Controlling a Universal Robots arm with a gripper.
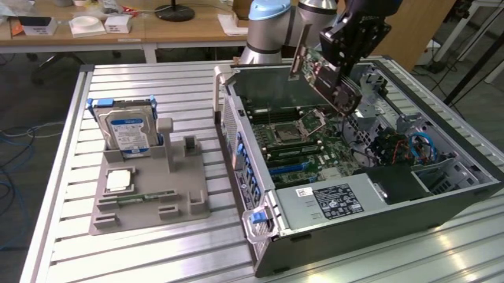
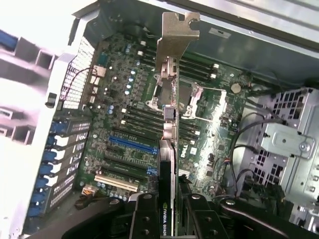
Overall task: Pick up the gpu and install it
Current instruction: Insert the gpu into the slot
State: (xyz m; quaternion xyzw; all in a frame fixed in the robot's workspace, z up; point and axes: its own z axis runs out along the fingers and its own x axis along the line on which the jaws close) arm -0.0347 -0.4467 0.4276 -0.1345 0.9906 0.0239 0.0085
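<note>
Wide ribbed aluminium tabletop (image 1: 71, 147), wooden desks (image 1: 181, 29) behind it, and on it the open dark-grey computer tower case (image 1: 331, 259) lies on its side, green motherboard (image 1: 303, 141) facing up. Over that board hangs the gpu (image 2: 169, 114), a flat green card with a silver end bracket and "NVIDIA" on its edge. The black claw (image 2: 167, 219) is clamped on it.

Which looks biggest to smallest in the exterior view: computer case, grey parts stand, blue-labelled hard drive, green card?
1. computer case
2. grey parts stand
3. hard drive and green card: alike, card partly hidden, unranked.
</note>
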